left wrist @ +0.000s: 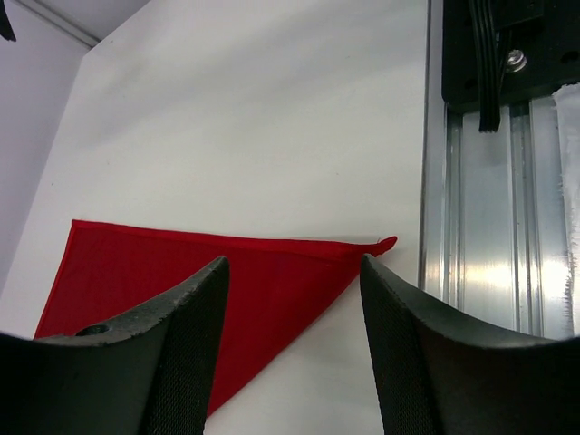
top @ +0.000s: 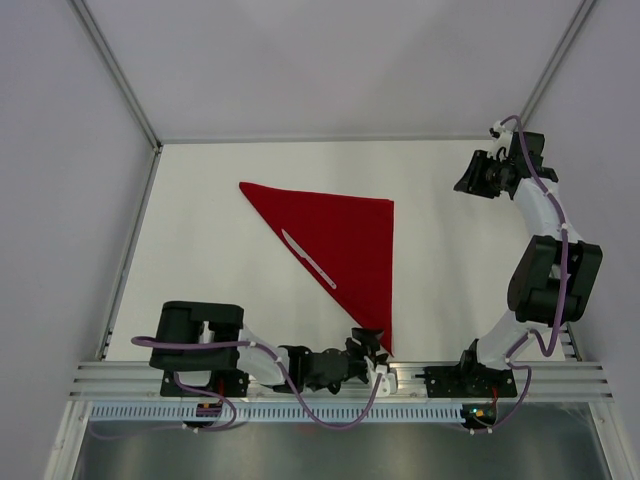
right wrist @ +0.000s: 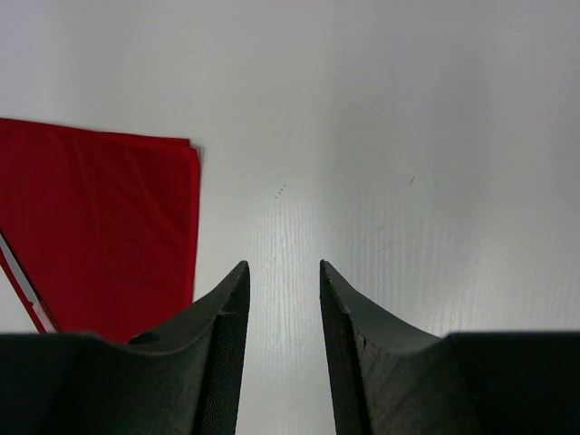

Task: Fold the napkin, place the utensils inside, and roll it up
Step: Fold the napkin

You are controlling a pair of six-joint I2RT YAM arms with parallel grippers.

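Both your tools were released, grasping nothing. Your left gripper (top: 372,352) sat low at the near corner of the napkin (top: 345,235); your right gripper (top: 468,180) hung well apart. That napkin lay as a folded triangle on the table (top: 200,250), a white utensil (top: 308,258) across it.
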